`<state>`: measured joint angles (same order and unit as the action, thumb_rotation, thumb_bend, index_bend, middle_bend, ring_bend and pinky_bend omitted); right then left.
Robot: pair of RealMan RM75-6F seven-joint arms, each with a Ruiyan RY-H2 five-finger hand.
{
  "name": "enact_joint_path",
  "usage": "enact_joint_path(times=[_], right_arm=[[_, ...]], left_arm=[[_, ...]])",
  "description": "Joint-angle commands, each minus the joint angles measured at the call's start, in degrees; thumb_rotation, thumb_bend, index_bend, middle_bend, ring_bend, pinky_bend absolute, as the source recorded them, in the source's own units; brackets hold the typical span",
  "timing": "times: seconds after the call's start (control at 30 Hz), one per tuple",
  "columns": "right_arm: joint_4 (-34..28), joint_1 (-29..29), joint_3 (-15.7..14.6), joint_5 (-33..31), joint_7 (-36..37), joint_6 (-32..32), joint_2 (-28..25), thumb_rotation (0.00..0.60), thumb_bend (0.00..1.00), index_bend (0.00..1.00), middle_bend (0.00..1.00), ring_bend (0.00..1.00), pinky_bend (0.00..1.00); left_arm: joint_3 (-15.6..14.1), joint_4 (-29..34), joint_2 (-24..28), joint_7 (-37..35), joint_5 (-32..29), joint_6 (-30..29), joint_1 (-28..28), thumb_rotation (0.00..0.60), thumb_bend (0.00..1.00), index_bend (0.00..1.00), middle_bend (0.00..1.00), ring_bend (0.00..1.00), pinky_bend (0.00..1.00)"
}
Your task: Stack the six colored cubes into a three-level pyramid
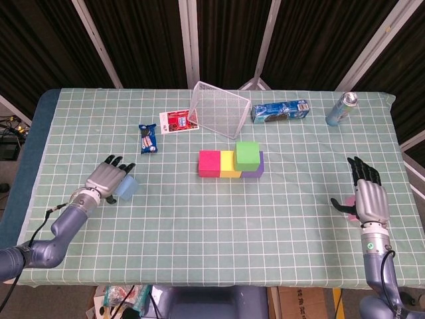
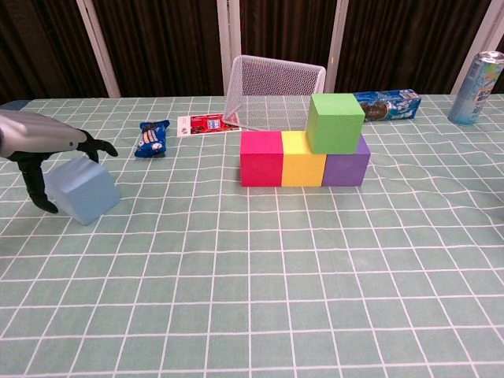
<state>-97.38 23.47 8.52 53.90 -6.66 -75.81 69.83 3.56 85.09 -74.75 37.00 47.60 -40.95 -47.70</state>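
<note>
A magenta cube [image 1: 210, 163], a yellow cube [image 1: 228, 165] and a purple cube [image 1: 255, 169] form a row at mid-table. On it sits a green cube [image 1: 248, 153], straddling yellow and purple [image 2: 335, 122]. A light blue cube [image 1: 127, 187] lies tilted at the left [image 2: 83, 191]. My left hand [image 1: 106, 179] reaches over it, fingers spread above its top and thumb [image 2: 35, 185] down by its left face; no firm grip shows. My right hand [image 1: 367, 195] hovers flat and open at the right edge, partly covering a pink object [image 1: 345, 204].
A tipped wire basket [image 1: 219, 109] stands behind the row. A blue cookie pack [image 1: 279, 111] and a can [image 1: 341, 108] are at the back right. A small snack packet [image 1: 148, 139] and a red card [image 1: 176, 121] lie at the back left.
</note>
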Motion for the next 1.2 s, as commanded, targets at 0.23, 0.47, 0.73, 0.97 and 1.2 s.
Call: enact_joint_path(times=[0.23,0.47,0.73,0.97,1.2], right_arm=[[-0.34,-0.76,0.94,0.60,0.33,0.73,-0.19,0.600,0.24,0.00,0.00,0.00,0.00],[-0.61,-1.18,1.52,1.01,0.22,1.09,-0.17,0.600,0.24,0.00,0.00,0.00,0.00],[-1.08,-1.56,2.20,1.32,-0.04,1.61,-0.13,0.600,0.24,0.00,0.00,0.00,0.00],[-1.19,-1.89,2.69,1.42,-0.08,2.03,-0.09,0.600,0.24,0.00,0.00,0.00,0.00],[-1.21,-2.19,3.19,1.39,0.02,2.39,-0.15,0.600,0.24,0.00,0.00,0.00,0.00]], left_arm=[[-0.03,0.95,-0.02,-2.81,0.06,-3.43,0.90,0.600,0.26,0.01,0.46,0.06,0.01],[1.06,5.10,2.18,-4.74,-1.52,-6.37,1.66,0.600,0.26,0.01,0.47,0.06,0.01],[4.32,9.00,-1.08,-3.35,-15.78,-12.28,0.34,0.600,0.26,0.03,0.47,0.07,0.01],[8.57,7.58,-5.06,0.97,-29.45,-16.18,-4.81,0.600,0.26,0.04,0.47,0.07,0.01],[11.85,3.33,-8.91,6.25,-40.31,-19.04,-10.18,0.600,0.26,0.04,0.47,0.07,0.01]])
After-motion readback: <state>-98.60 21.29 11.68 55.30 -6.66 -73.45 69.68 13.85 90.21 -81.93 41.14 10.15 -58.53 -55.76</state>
